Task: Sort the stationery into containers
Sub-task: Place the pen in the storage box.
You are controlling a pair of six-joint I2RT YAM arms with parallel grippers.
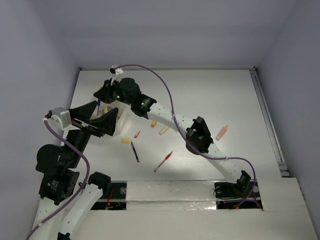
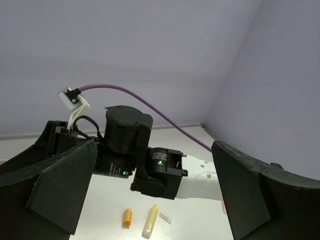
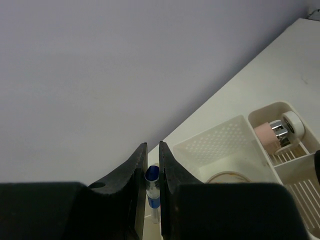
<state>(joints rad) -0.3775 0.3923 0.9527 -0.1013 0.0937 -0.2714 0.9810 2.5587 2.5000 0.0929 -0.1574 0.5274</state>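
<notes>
Right claw [image 3: 153, 150] is almost closed and pinches a blue pen [image 3: 152, 186] between its fingers, pen end-on to the wrist camera. From above we see this claw [image 1: 102, 94] in the far-left corner of the worktop [image 1: 215, 95], close to the left wall [image 1: 35, 75] and near the back edge. The pen hangs over the box [image 3: 220, 145].

Left claw [image 1: 98, 116] is wide open and holds nothing. It sits at the box's near-left side, just beside the right claw, so room there is tight. In its wrist view its fingers [image 2: 60, 185] frame the right arm [image 2: 125, 135].

The box is split into compartments. A beige tape roll [image 3: 225, 177] peeks out in the perforated one. The next holds a white tape roll [image 3: 292, 125] and a pink piece [image 3: 263, 136].

Loose items lie just right of the box, mid-worktop:
- yellow bit [image 1: 126, 141]
- short red pen [image 1: 137, 134]
- orange bit [image 1: 154, 123]
- pale tube [image 1: 163, 130]
- dark pen [image 1: 135, 151]
- red pen [image 1: 163, 161], nearest the front edge

An orange-pink piece [image 1: 222, 132] lies well apart to the right.

The right arm runs diagonally from the near-right base to the far-left corner, passing over the orange bit and pale tube. The widest open stretch is the far right, between that arm and the rail [image 1: 265, 120] along the right edge.
</notes>
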